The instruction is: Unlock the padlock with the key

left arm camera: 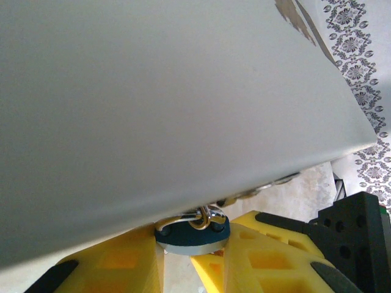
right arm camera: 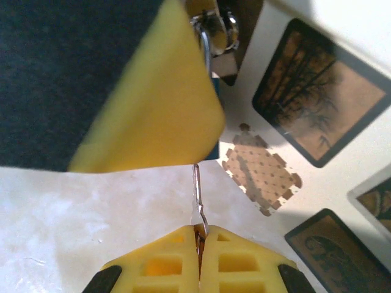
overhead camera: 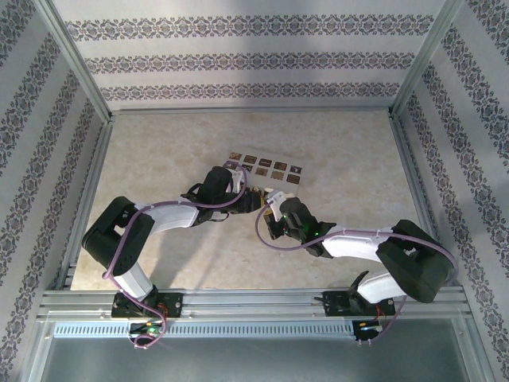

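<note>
In the top view the box (overhead camera: 266, 167) lies flat near the middle of the table (overhead camera: 342, 151), its rows of dark squares facing up. The left claw (overhead camera: 246, 194) is at about 7 o'clock from it, close to its near edge. The right claw (overhead camera: 270, 204) is at about 6 o'clock from it, just beside the left one.

In the left wrist view the left claw (left arm camera: 192, 244) is at 6 o'clock. Its yellow fingers (left arm camera: 269, 250) are clamped on the blue body of the padlock (left arm camera: 192, 237). A small silver ring (left arm camera: 206, 217) sits on the body, right under the box. The cream side of the box (left arm camera: 153, 104) spreads from 9 o'clock over 12 to 2 o'clock, very near above the claw.

In the right wrist view the right claw (right arm camera: 200, 235) is at 6 o'clock, pressed together on the thin silver part of the key (right arm camera: 197, 189). This part goes straight up toward 12 o'clock and ends at the lower edge of the left claw's yellow finger (right arm camera: 165, 104), where a bit of blue shows. The box face (right arm camera: 317, 91) lies from 1 to 4 o'clock of the claw, near but apart from it.
</note>
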`<action>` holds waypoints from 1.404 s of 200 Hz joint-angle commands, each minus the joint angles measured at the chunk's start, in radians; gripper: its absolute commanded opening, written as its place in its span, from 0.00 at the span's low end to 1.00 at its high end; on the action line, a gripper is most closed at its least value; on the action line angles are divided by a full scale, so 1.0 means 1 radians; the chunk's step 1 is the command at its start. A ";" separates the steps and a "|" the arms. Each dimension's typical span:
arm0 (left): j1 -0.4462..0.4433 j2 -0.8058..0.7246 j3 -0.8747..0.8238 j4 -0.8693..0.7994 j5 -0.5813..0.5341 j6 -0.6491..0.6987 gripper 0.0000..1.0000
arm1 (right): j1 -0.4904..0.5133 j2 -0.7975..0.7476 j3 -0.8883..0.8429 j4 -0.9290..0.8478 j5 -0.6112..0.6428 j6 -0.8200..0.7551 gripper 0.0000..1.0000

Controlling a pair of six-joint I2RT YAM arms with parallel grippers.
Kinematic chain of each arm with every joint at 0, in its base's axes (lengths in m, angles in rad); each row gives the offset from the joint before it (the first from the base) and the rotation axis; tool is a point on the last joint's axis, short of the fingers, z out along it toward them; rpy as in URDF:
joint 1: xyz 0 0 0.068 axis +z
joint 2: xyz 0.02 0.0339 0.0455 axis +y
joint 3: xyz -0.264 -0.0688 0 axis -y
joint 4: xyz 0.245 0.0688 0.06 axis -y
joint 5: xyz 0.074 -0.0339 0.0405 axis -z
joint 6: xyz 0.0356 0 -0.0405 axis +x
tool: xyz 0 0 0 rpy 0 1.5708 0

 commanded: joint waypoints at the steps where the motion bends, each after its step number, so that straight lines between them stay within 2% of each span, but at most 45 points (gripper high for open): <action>1: -0.017 -0.033 0.003 0.079 0.011 -0.019 0.26 | 0.009 -0.013 0.005 0.022 -0.021 0.005 0.00; 120: -0.017 -0.035 0.005 0.076 0.012 -0.015 0.26 | 0.005 -0.049 -0.009 0.034 0.028 0.016 0.00; 281: -0.017 -0.039 -0.002 0.097 0.014 -0.032 0.26 | -0.028 -0.027 -0.012 0.137 -0.030 0.064 0.00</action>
